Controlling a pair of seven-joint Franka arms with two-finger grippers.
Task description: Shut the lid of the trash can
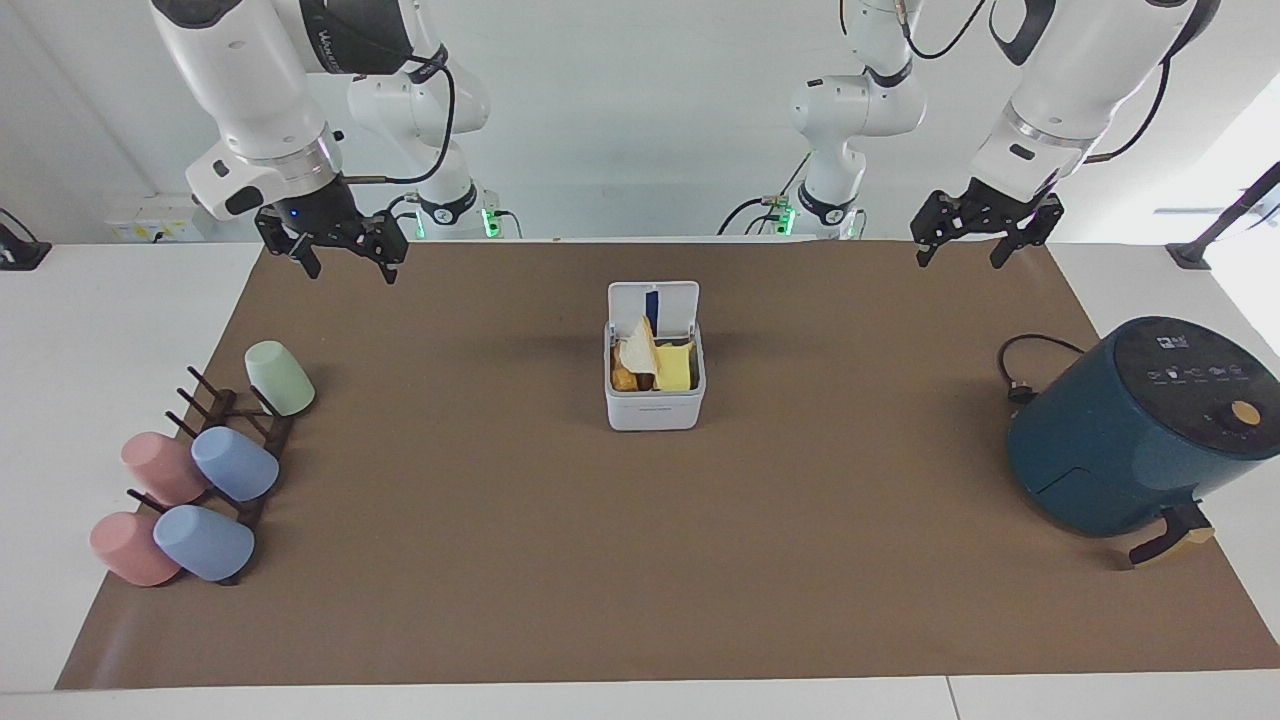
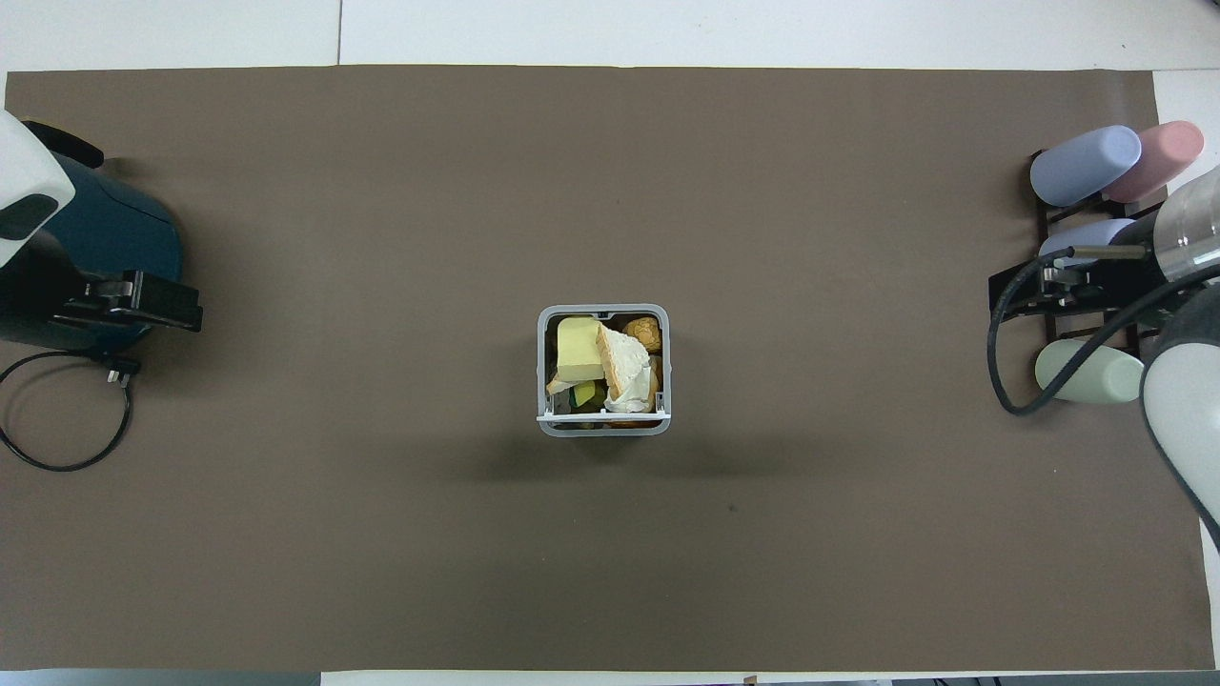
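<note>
The small white trash can (image 1: 655, 410) stands in the middle of the brown mat, filled with yellow and white scraps. It also shows in the overhead view (image 2: 543, 372). Its lid (image 1: 653, 303) is open and stands upright on the can's edge nearer to the robots. In the overhead view the lid (image 2: 603, 416) is seen edge-on. My left gripper (image 1: 960, 258) hangs open and empty high up by the air fryer, at the left arm's end. My right gripper (image 1: 350, 270) hangs open and empty high up by the cup rack at the right arm's end. Both are well apart from the can.
A teal air fryer (image 1: 1130, 430) with a black cord (image 1: 1030, 360) sits at the left arm's end of the table. A dark rack (image 1: 245, 450) with several pastel cups lies at the right arm's end.
</note>
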